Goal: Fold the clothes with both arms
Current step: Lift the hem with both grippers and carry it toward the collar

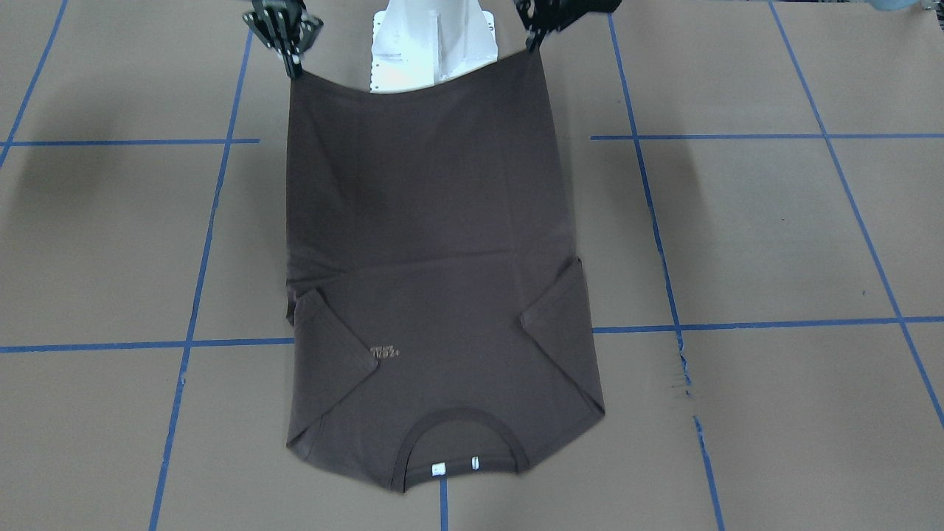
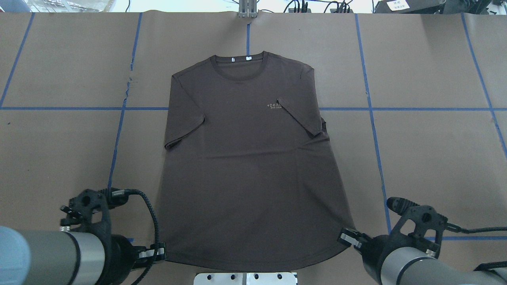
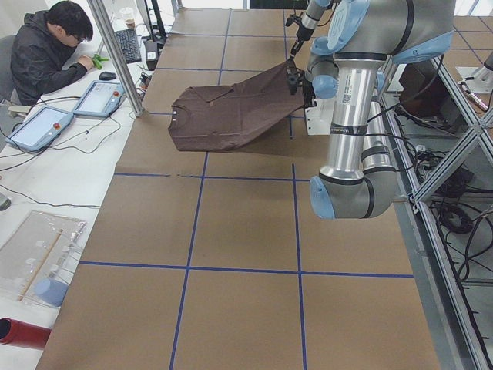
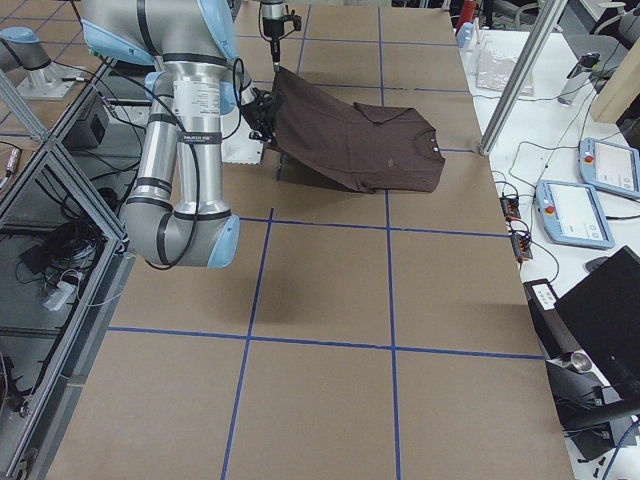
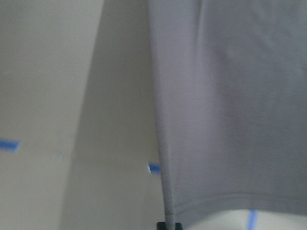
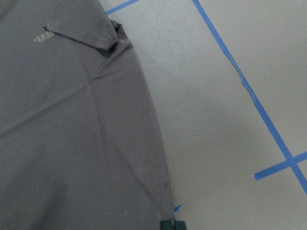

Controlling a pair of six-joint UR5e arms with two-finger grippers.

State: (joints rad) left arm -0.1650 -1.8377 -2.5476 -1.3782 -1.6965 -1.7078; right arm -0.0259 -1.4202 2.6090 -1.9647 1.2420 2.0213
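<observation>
Closest to the overhead lens are the two arms, left arm (image 2: 47,249) low on that view's left and right arm (image 2: 412,261) low on its right, and each has hold of the T-shirt (image 2: 245,166). Left gripper (image 2: 158,252) is pinched tight on the left corner of the hem (image 2: 253,264), and right gripper (image 2: 348,237) is pinched on the right corner, cloth clamped between the fingers on both sides. From the side cameras, that hem end is up off the table (image 2: 427,158), stretched between the grippers just in front of the white base pedestal (image 2: 245,278). From there the shirt slopes down and away from the robot. At the far end the collar (image 2: 239,77) and shoulders lie flat on the brown paper, front side up, with two small white neck tags (image 2: 233,59) showing inside the neckline. Both sleeves are folded in over the chest. The sleeve on the robot's right (image 2: 303,116) has its edge right against the pale chest lettering (image 2: 274,106), and the other sleeve (image 2: 186,126) is tucked in on the left. Blue tape lines (image 2: 396,109) grid the paper, one running under the shirt at chest height. Each wrist camera shows a side edge of cloth running down to a black fingertip at the bottom, and the left one is blurred. Beyond the collar end, a person (image 3: 46,50) sits at a side desk.
</observation>
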